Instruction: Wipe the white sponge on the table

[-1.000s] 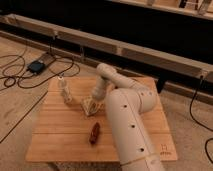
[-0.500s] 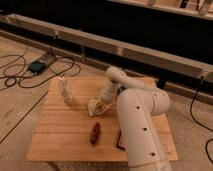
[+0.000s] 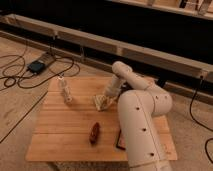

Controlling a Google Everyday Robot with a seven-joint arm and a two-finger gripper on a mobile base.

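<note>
The worktop [image 3: 65, 135] is the landmark throughout. Nearest on it, toward its front edge, lies a small dark red-brown object [image 3: 94, 133], and just right of that a flat dark thing [image 3: 120, 140] shows partly behind the arm's big white housing [image 3: 142, 125]; neither has moved over the last second.

At mid-worktop the gripper [image 3: 103, 102] is down at the surface, with the sponge [image 3: 100, 103] right at its tip. Whether the gripper is clenched on the sponge or merely pressing on it I cannot tell.

What has changed: a second ago the gripper and sponge sat further toward the worktop's left-centre; since then they have shifted right along the planks, and the arm housing has swung that way too. That reads as a wiping stroke in progress, with the sponge travelling on the wood rather than being lifted, so the task seems well under way.

Further back, near the worktop's rear left, a pale bottle [image 3: 64, 90] stands upright, unmoved, well apart from the sponge.
</note>
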